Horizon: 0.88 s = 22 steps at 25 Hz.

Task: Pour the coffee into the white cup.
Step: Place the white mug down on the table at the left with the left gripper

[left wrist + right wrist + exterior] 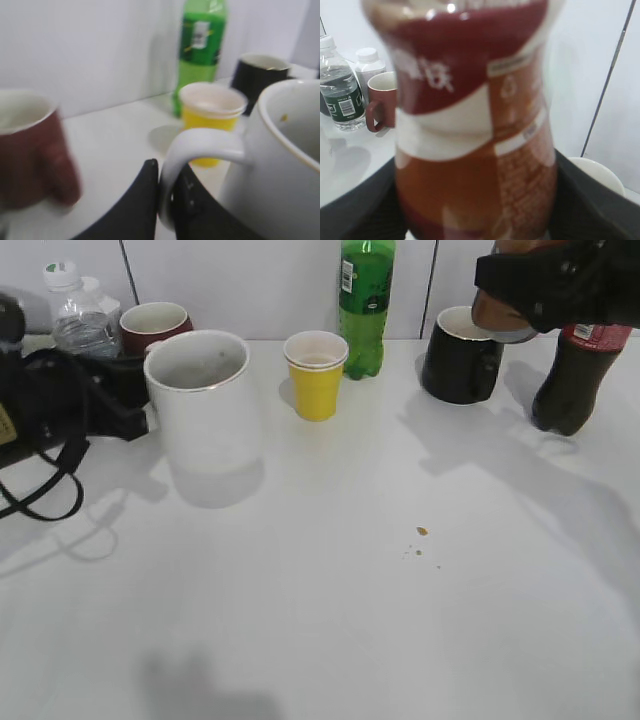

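Note:
The white cup [200, 400] is held upright in the air over the left middle of the table. My left gripper [167, 200] is shut on its handle [200, 145]; in the exterior view the gripper [130, 405] sits just left of the cup. The cup's inside [300, 130] looks empty apart from a small speck. My right gripper [545, 280] is shut on the coffee bottle [500, 315] and holds it raised at the far right, above the dark mug. In the right wrist view the bottle [475, 125] fills the frame between the jaws [475, 215], with brown liquid showing.
A yellow paper cup [316, 375], a green bottle [366, 305] and a dark mug [460, 365] stand along the back. A cola bottle [575, 380] is at the far right. A red mug [152, 325] and water bottles [75, 315] are back left. Crumbs [421, 531] lie mid-table.

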Motion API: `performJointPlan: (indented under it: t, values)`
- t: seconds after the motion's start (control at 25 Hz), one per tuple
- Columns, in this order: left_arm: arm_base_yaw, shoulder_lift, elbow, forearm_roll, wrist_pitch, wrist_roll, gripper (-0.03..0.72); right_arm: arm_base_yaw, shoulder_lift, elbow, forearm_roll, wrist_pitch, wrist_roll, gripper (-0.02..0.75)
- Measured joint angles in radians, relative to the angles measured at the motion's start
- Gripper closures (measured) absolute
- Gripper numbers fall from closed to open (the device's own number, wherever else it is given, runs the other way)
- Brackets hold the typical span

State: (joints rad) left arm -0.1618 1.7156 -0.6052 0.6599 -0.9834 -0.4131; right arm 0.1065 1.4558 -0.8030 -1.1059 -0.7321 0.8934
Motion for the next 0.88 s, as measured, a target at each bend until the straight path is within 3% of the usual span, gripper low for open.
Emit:
performJointPlan:
  t: [0.36,0.52,0.88]
  values:
    - [0.006,-0.001,0.114,-0.349,-0.004,0.245,0.634,0.000,0.000,0.000,0.000,0.000,0.000,0.203]
    - [0.006,0.015,0.117,-0.464,-0.018,0.291,0.634,0.000,0.000,0.000,0.000,0.001,0.000,0.203]
    - [0.006,0.153,0.117,-0.579,-0.148,0.301,0.634,0.000,0.000,0.000,0.000,0.001,0.001,0.203]
